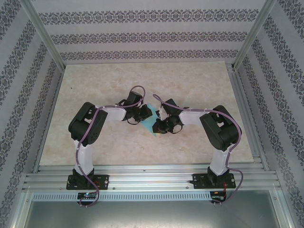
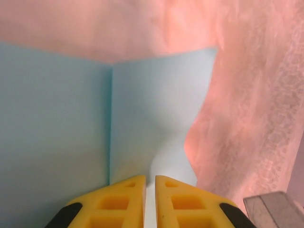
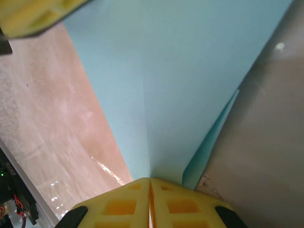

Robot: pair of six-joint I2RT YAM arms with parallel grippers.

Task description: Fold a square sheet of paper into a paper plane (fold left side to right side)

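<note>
**Square sheet of paper [image 1: 152, 118]: fold in hand, held by the right claw**

**Position.** The square sheet of paper sits at the middle of the table [image 1: 95, 90], between the two wrists. The left claw [image 1: 146, 113] meets it from the left and the right claw [image 1: 161, 124] from the right.

**Grip.**
- The left wrist view shows the left claw's fingers drawn almost together, with a strip of the sheet running into the thin gap. Judged as part open.
- The right wrist view shows the right claw's fingers pressed tight on the sheet, exactly where a straight crease [image 3: 145, 118] ends.
- A darker flap [image 3: 206, 145] stands up along the right edge.

**Step in hand.** The left-to-right fold appears to be under way. The sheet carries a centre crease and bows up from the table rather than lying flat.

**Next move.**
1. Move the left claw away to the left while the right claw holds.
2. Match the edges.
3. Lay the sheet down and press the crease.

The right claw must stay still while the left moves, because thin paper slips or tears under uneven pull.

**Not readable.**
- From above, the arms cover most of the sheet, so its corners and outline are hidden.
- Both wrist views cut the sheet off at the frame edges.
- It cannot be told whether any part rests on the table.
- The table surface is blurred in both wrist views.
</note>
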